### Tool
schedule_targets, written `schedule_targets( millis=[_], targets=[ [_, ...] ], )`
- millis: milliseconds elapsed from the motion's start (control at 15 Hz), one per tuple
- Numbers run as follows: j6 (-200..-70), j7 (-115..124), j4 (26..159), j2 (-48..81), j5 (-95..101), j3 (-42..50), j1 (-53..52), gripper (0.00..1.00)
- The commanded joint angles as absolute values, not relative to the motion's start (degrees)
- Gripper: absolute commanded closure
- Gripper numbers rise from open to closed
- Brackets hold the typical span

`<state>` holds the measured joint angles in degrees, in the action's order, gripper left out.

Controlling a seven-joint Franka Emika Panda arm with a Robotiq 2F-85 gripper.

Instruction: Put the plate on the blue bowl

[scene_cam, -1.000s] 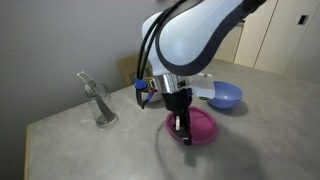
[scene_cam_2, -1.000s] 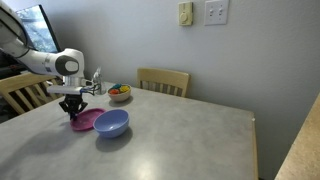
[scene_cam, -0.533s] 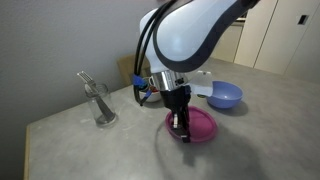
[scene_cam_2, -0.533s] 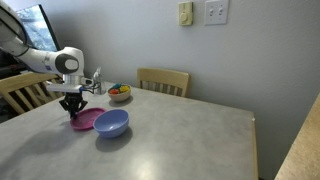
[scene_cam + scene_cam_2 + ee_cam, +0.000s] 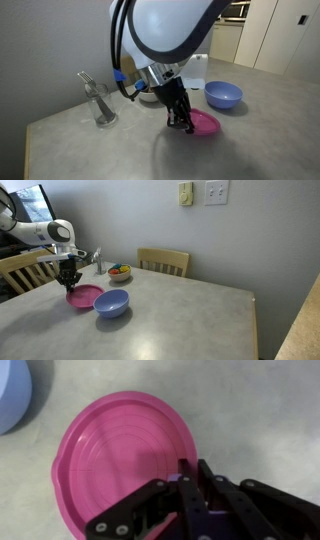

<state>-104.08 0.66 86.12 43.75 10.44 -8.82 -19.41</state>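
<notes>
Plate (image 5: 120, 455) seen tilted with far edge still on table (image 5: 260, 420), just beside blue bowl (image 5: 111, 303); near rim pinched by gripper (image 5: 186, 480). Risk judged: thin one-edge hold, so plate may be tilted, dropped, or bowl knocked when carried across

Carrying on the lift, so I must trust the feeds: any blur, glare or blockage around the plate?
Wrist view: plate evenly lit, slightly soft; gripper dark and blurred up close. In an exterior view the arm's bulk hides part of the plate; in an exterior view it is small but glare-free.
</notes>
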Motion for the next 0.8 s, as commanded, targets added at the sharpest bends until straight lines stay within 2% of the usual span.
schedule_targets(
  millis=[0, 267, 467, 533, 600, 733],
  targets=[
    [-97.0, 4.9, 82.0, 43.9, 13.7, -6.9, -22.4, 0.97],
    [-91.6, 7.8, 78.3, 44.8, 15.8, -6.4, -23.8, 0.97],
    [-92.6, 5.5, 77.9, 44.9, 15.0, -7.4, -22.7, 0.97],
    [-94.8, 3.3, 78.7, 44.8, 14.0, -8.2, -21.5, 0.63],
    [-96.4, 1.7, 79.1, 44.8, 13.4, -8.6, -20.9, 0.61],
    [-100.7, -2.8, 80.3, 45.0, 11.7, -9.6, -19.2, 0.48]
  ],
)
